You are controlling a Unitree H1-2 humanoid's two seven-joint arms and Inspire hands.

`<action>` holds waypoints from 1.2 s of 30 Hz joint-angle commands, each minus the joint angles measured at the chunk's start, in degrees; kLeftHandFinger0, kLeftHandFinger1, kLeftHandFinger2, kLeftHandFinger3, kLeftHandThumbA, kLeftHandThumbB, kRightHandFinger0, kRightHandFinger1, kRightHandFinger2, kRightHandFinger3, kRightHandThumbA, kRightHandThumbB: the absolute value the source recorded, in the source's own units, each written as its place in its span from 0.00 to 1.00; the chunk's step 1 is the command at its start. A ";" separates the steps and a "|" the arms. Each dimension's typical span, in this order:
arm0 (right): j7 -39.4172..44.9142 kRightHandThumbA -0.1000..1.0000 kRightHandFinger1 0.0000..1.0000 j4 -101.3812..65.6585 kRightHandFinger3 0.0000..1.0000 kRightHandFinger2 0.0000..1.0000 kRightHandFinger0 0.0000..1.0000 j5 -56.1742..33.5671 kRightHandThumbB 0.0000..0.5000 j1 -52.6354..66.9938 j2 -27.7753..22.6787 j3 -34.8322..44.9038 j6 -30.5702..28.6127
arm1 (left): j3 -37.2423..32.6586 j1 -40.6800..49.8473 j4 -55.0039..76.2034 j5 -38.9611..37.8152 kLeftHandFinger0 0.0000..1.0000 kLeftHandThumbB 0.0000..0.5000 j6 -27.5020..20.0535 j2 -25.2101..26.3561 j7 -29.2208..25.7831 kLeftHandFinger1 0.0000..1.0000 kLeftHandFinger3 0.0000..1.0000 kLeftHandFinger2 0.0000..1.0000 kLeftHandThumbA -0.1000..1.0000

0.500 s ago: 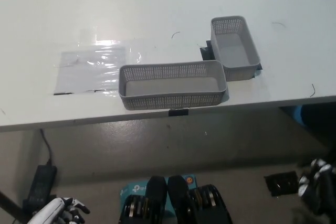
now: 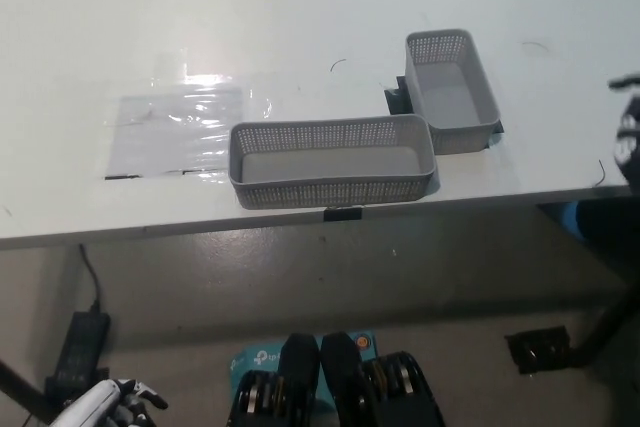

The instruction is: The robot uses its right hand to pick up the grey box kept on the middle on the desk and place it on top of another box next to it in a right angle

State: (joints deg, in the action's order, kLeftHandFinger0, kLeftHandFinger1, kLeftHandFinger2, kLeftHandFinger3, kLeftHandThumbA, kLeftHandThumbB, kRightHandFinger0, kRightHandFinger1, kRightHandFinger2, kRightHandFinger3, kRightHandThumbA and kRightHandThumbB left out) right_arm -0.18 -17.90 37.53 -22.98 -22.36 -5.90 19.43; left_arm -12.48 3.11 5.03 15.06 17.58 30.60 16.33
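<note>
A long grey perforated box [image 2: 333, 160] lies crosswise near the front edge of the white desk [image 2: 300, 27], open side up. A second grey box [image 2: 450, 90] stands lengthwise at its right end, forming an L with it. My black right hand [image 2: 629, 142] shows only as a blurred sliver at the right picture edge, level with the desk's front edge and well right of both boxes; its fingers cannot be made out. My white left hand [image 2: 110, 402] hangs low at the bottom left, below the desk, holding nothing.
A clear plastic sheet [image 2: 175, 132] lies on the desk left of the long box. Black tape marks [image 2: 341, 213] sit at the desk edge and beside the boxes. On the floor are a black power adapter [image 2: 78, 340] and a teal box [image 2: 250, 359].
My right hand has risen from near the floor at the bottom right to desk height at the right edge. The left hand has not moved. The boxes have not moved.
</note>
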 commanded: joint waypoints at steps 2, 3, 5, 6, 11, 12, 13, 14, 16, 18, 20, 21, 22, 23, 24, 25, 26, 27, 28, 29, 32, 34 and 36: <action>9.03 0.17 0.74 5.13 0.63 0.54 1.00 -0.72 0.72 -7.50 -5.10 -4.51 -4.35 | 1.03 -0.85 1.28 0.52 0.37 0.63 -0.33 1.82 1.28 0.41 0.58 0.51 0.16; 9.57 0.17 0.76 5.81 0.64 0.56 1.00 -0.87 0.72 -8.18 -5.28 -5.09 -4.19 | 1.07 -0.87 1.18 0.63 0.37 0.63 -0.34 1.75 1.28 0.41 0.58 0.51 0.16; 9.91 0.24 0.67 9.07 0.69 0.61 1.00 -0.27 0.83 -10.45 -5.87 -6.95 -5.37 | 1.12 -0.88 1.15 0.67 0.35 0.62 -0.32 1.73 1.47 0.39 0.58 0.50 0.16; 10.39 0.27 0.67 10.04 0.72 0.69 1.00 -0.90 0.86 -11.25 -5.86 -7.40 -5.38 | 1.11 -0.86 1.25 0.83 0.35 0.62 -0.11 1.69 1.44 0.39 0.59 0.50 0.17; 16.17 0.36 1.00 14.34 0.97 1.00 0.99 -0.07 0.79 -15.75 -6.83 -11.51 -4.31 | 1.12 -0.55 1.09 1.01 0.37 0.62 -0.34 1.80 1.41 0.41 0.58 0.51 0.17; 17.22 0.36 1.00 14.43 0.98 1.00 1.00 0.20 0.81 -16.27 -6.99 -12.14 -3.73 | 1.27 -0.51 1.25 0.87 0.38 0.62 -0.16 1.80 1.45 0.42 0.58 0.51 0.17; 17.76 0.34 1.00 14.55 1.00 1.00 1.00 -0.11 0.78 -16.56 -6.98 -12.31 -3.41 | 1.22 -0.52 1.18 0.91 0.37 0.62 -0.33 1.85 1.47 0.41 0.58 0.50 0.17; 18.89 0.36 1.00 16.71 1.00 1.00 1.00 0.40 0.78 -18.47 -7.10 -13.48 -3.73 | 1.28 -0.81 1.21 0.77 0.36 0.62 0.03 1.92 1.71 0.40 0.58 0.50 0.16; 19.29 0.39 1.00 18.10 1.00 1.00 1.00 1.13 0.81 -19.67 -7.10 -14.36 -3.80 | 1.26 -0.67 1.65 0.98 0.35 0.62 -0.11 2.02 1.65 0.39 0.58 0.48 0.16; 19.85 0.40 1.00 19.41 1.00 1.00 1.00 2.66 0.85 -20.99 -7.06 -15.70 -3.56 | 1.42 -0.68 1.56 0.69 0.34 0.62 0.10 1.84 1.68 0.38 0.58 0.48 0.15; 19.42 0.39 1.00 20.94 1.00 1.00 1.00 3.97 0.89 -21.66 -6.52 -17.09 -4.07 | 1.53 -0.22 1.66 0.56 0.34 0.62 0.29 1.85 1.71 0.39 0.58 0.49 0.15; 19.26 0.38 1.00 21.31 1.00 1.00 1.00 4.03 0.89 -21.79 -6.30 -17.26 -4.11 | 1.49 -0.27 1.72 0.64 0.37 0.61 0.82 1.85 1.85 0.41 0.60 0.52 0.15; 19.17 0.38 1.00 21.53 1.00 1.00 1.00 4.27 0.90 -21.88 -6.07 -17.48 -4.04 | 1.44 -0.30 1.71 0.76 0.37 0.61 0.97 1.85 1.87 0.42 0.61 0.53 0.15; 19.12 0.38 1.00 21.63 1.00 1.00 1.00 4.59 0.90 -21.97 -5.88 -17.76 -3.88 | 1.40 -0.31 1.67 0.89 0.37 0.61 0.86 1.86 1.83 0.42 0.61 0.53 0.15; 19.55 0.41 1.00 21.88 1.00 1.00 1.00 5.61 0.93 -22.42 -5.35 -18.80 -3.45 | 1.34 -0.36 1.64 1.04 0.36 0.62 0.85 1.85 1.82 0.41 0.60 0.51 0.16; 19.91 0.41 1.00 21.95 1.00 1.00 1.00 6.10 0.93 -22.61 -5.17 -19.26 -3.11 | 1.36 -0.37 1.54 1.00 0.36 0.62 0.72 1.86 1.87 0.41 0.60 0.51 0.16; 19.96 0.41 1.00 21.95 1.00 1.00 1.00 6.14 0.93 -22.66 -5.21 -19.28 -3.09 | 1.35 -0.43 1.47 1.01 0.37 0.62 0.68 1.80 1.88 0.41 0.60 0.51 0.16; 19.72 0.41 1.00 22.70 1.00 1.00 1.00 6.22 0.92 -22.80 -4.67 -19.78 -3.68 | 1.22 -0.43 1.67 1.37 0.36 0.62 0.45 1.85 1.78 0.40 0.59 0.50 0.17; 19.68 0.42 1.00 22.91 1.00 1.00 1.00 6.66 0.93 -22.85 -4.51 -20.17 -3.78 | 1.34 -0.46 1.68 1.14 0.35 0.63 0.82 1.73 1.90 0.39 0.59 0.50 0.16; 18.72 0.41 1.00 23.98 1.00 1.00 1.00 7.05 0.94 -22.86 -3.94 -20.52 -4.44 | 1.50 -0.48 1.59 1.01 0.33 0.64 0.93 1.57 1.85 0.38 0.59 0.48 0.16; 18.12 0.39 1.00 24.96 1.00 1.00 1.00 6.64 0.90 -22.59 -3.45 -20.51 -5.24 | 1.24 -0.78 1.44 1.34 0.32 0.63 0.59 1.66 2.02 0.37 0.58 0.47 0.16; 17.78 0.37 1.00 26.26 1.00 1.00 1.00 6.47 0.88 -22.63 -2.60 -20.81 -5.79 | 1.26 -0.79 0.95 1.37 0.32 0.63 -0.46 1.74 1.97 0.37 0.57 0.46 0.17; 17.27 0.38 1.00 27.40 1.00 1.00 1.00 6.89 0.88 -22.55 -2.11 -21.40 -6.86 | 1.47 -0.89 1.33 1.18 0.32 0.64 0.26 1.72 2.36 0.37 0.57 0.46 0.16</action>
State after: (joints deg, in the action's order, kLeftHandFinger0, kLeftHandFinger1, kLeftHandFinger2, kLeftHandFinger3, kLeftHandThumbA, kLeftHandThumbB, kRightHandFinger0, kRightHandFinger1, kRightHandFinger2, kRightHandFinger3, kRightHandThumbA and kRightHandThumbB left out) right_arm 18.52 8.78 42.41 -41.94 -24.66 -27.13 15.99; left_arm -11.95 2.68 5.03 15.96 17.65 30.66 17.78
